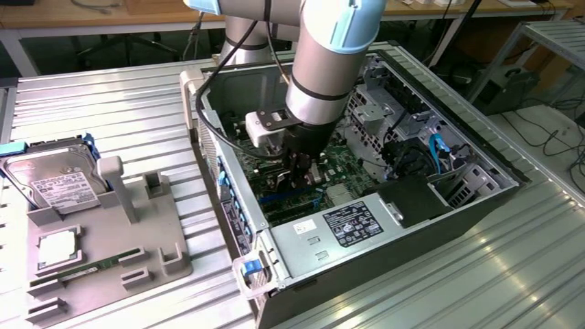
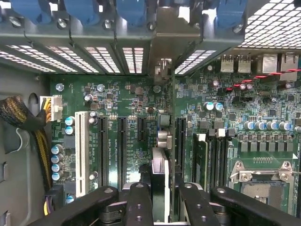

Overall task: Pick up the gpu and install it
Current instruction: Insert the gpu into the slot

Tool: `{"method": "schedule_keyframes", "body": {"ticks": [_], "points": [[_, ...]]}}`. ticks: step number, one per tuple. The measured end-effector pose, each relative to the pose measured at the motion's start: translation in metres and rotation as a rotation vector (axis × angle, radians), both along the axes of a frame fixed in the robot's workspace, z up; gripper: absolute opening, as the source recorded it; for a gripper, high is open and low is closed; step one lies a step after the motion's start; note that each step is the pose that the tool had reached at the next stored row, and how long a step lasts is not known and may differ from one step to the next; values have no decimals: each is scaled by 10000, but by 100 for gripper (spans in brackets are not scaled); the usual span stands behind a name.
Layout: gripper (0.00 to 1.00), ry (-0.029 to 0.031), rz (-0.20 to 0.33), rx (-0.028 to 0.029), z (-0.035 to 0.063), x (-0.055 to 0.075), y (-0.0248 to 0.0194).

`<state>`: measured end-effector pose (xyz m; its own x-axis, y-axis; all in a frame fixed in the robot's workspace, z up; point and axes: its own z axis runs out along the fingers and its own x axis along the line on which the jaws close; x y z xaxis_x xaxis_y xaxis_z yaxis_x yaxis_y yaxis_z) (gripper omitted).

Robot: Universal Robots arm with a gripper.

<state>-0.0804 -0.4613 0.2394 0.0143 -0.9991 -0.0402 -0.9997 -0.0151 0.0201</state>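
Note:
The gpu [image 2: 167,141] is seen edge-on as a thin dark card over the green motherboard [image 2: 131,101]. Its silver bracket end [image 2: 163,70] reaches the rear slot openings of the case. My gripper [image 2: 164,207] is shut on the card, with a black finger [image 2: 138,202] on either side of it. The card runs parallel to the black expansion slots [image 2: 121,150]; whether it touches a slot I cannot tell. In the exterior view my gripper [image 1: 303,173] is down inside the open computer case [image 1: 384,226], low over the board.
A grey fixture [image 1: 105,257] on the exterior view's left holds a silver hard drive [image 1: 55,179], a RAM stick [image 1: 87,267] and a square chip [image 1: 57,248]. Inside the case are a white slot [image 2: 81,150], a cable bundle [image 2: 19,117] and the processor socket [image 2: 263,181].

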Motion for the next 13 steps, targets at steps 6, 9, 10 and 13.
{"method": "schedule_keyframes", "body": {"ticks": [6, 9, 10, 13], "points": [[27, -2, 1, 4, 81, 1, 0], [27, 0, 1, 0, 79, 0, 0], [27, 0, 1, 0, 79, 0, 0], [27, -1, 1, 1, 78, 0, 0]]}}
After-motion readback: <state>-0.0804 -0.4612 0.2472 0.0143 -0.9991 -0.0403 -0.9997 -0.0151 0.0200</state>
